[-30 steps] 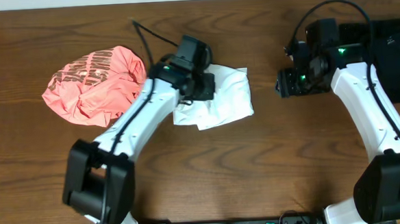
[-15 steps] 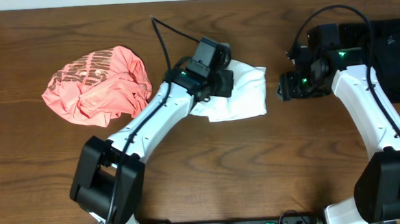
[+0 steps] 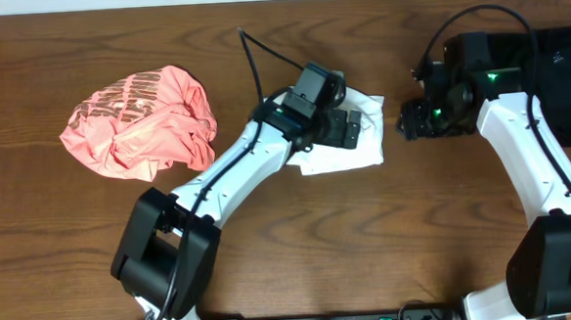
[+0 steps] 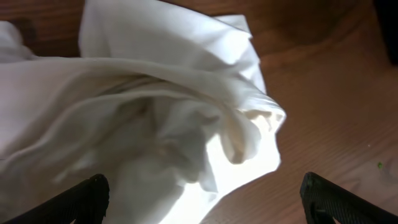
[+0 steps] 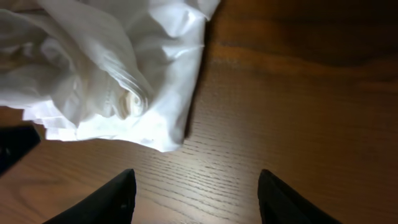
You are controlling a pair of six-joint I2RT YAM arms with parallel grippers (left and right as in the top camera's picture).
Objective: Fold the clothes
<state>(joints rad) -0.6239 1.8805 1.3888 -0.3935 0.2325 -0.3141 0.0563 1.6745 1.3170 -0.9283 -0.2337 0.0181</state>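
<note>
two arms lean in over the wooden bench [image 3: 389, 262], and both finish close to the white t-shirt [image 3: 367, 156]. the t-shirt lies bunched in a rumpled heap with loose folds and creases, nowhere near folded. one rolled lip of cloth, maybe a hem or a sleeve, curls up on its right side.

the left claw [image 3: 347, 127] sits directly over the t-shirt, and its white arm covers the shirt's left part. seen from that wrist, its two dark fingers [image 4: 87, 199] stand spread as wide as the view allows. one is at each lower corner, with the white cloth lying slack between them. that claw is open and grips nothing, though i cannot tell whether the fingertips brush the fabric.

the right claw [image 3: 406, 124] is just beside the t-shirt's right edge, pointing toward it. from its own wrist camera the fingers [image 5: 109, 199] are parted over bare wood, with the shirt's edge a little ahead of them. that claw is open too, and nothing is held.

well to the left of the white t-shirt lies the coral-pink shirt [image 3: 137, 124]. it is crumpled in a rounded mound with pale lettering showing on its upper side, and neither arm touches it.

far to the right of the t-shirt, behind the right arm, a black folded garment [image 3: 559, 57] rests against the bench's far right edge.
</note>
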